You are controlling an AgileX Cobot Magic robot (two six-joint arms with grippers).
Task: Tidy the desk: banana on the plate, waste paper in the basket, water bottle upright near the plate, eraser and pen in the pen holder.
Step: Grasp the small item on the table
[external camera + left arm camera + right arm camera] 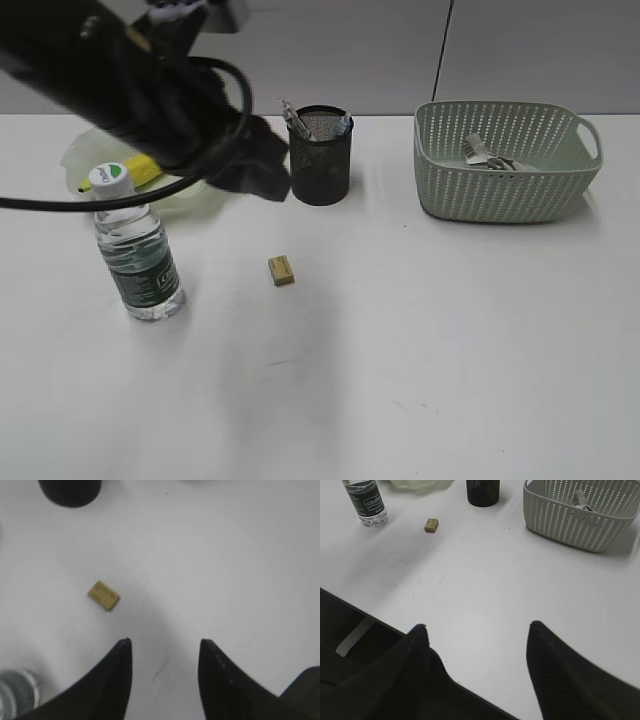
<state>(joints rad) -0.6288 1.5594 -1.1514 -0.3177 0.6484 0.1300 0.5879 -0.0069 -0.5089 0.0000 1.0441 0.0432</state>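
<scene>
- The small tan block eraser (281, 270) lies alone on the broad white desk (450, 350), in the middle, nearer than the black mesh pen holder (320, 160) and right of the clear plastic water bottle (135, 250), which stands upright
- The left gripper (165, 652) hangs above the desk with its jaws spread and nothing between them; the eraser sits just beyond its tips, a bit to the left
- The right gripper (475, 630) is spread too, holding nothing, well away on the near side
- The eraser looks light, a bit soft and not slippery, so it should not break
- It is low and small, so I would pinch its two long sides, with the tips almost touching the desk
</scene>
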